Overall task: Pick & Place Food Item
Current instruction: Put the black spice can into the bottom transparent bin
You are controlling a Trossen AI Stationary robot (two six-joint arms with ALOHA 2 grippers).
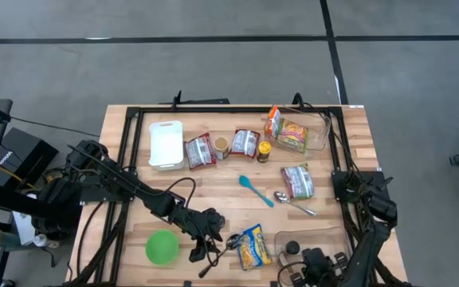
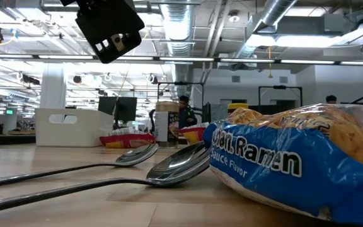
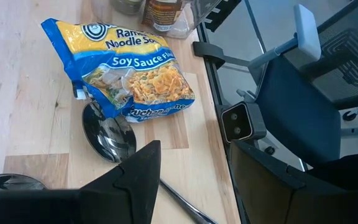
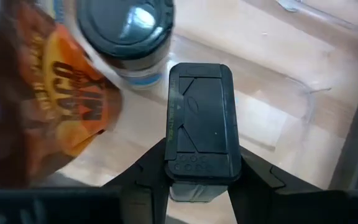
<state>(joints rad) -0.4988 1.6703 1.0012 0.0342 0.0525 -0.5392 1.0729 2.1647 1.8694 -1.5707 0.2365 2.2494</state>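
Jaws of the right gripper stand partly closed, one on each side of a black-capped bottle, which sits upright between them. The bottle is inside the clear container at the near right corner of the counter. Just beside the bottle in the same container are a black-lidded jar and an orange taco mix packet, which leans against the jar.

The left gripper is at the near centre of the counter, just left of the ramen packet. Its jaws are partly open, and nothing is seen held in them. The ramen packet lies flat on the counter, between the left gripper and the clear container. A metal spoon lies with its bowl touching the packet's left edge. The low view shows a second spoon just behind the first.

A green bowl sits near the front edge, left of the left gripper. At the back of the counter are a white tray and a row of food packets and jars. A teal spoon lies at mid-counter.
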